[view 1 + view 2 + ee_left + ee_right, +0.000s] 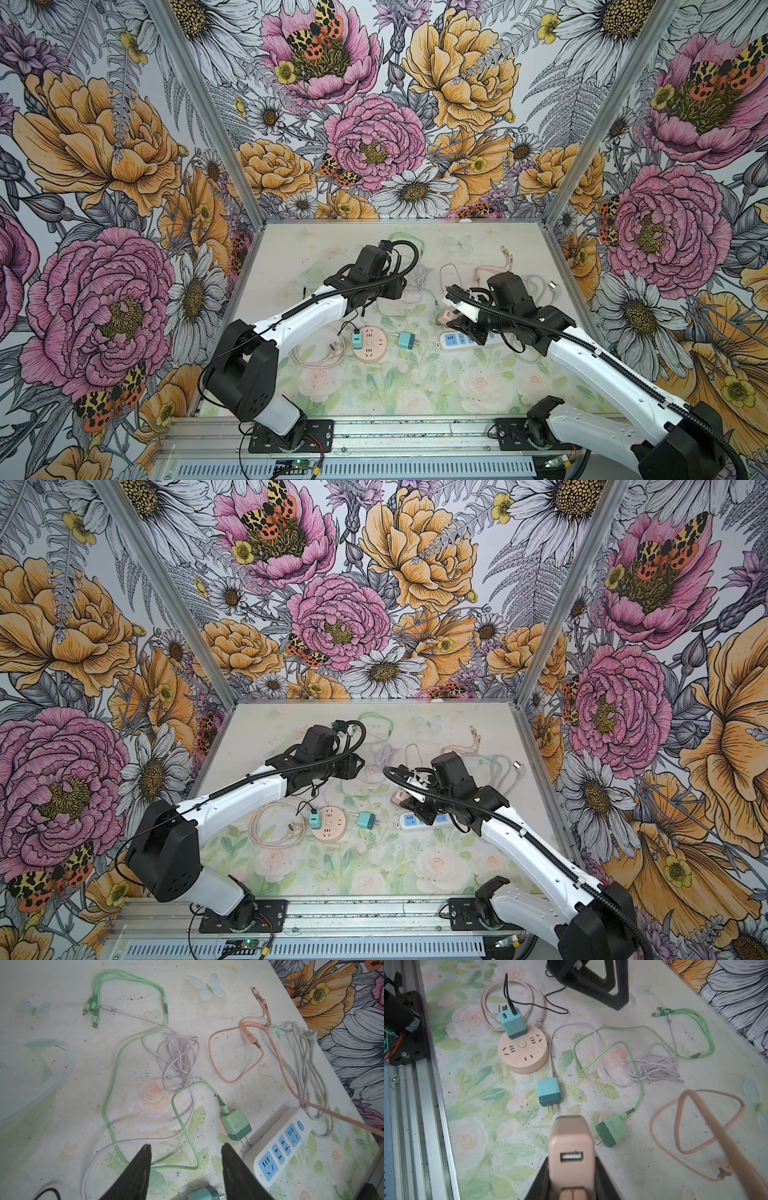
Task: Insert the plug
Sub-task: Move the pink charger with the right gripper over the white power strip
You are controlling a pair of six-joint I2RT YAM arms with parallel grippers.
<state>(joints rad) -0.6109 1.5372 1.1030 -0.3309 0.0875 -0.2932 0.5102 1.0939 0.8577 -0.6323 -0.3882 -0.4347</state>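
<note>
Grip is confirmed: the right gripper [572, 1167] is closed partway on the pink USB charger [571, 1138], which is carried near the white power strip [459, 341]; its prongs are hidden. The left gripper [186, 1146] is held half open and empty above the tangled lilac cable [178, 1053]. Prongs should be squared to one of the strip's two-slot outlets before pressing. Slack should be allowed in the trailing pink cable [716, 1132], and the strip steadied if it shifts.

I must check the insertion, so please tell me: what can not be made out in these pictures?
- Prongs of the pink charger: right wrist view, its own body hides them.
- The strip: both top views, the right gripper covers part of it.
- The loose blue charger: left wrist view, cut off by the bottom edge.
</note>
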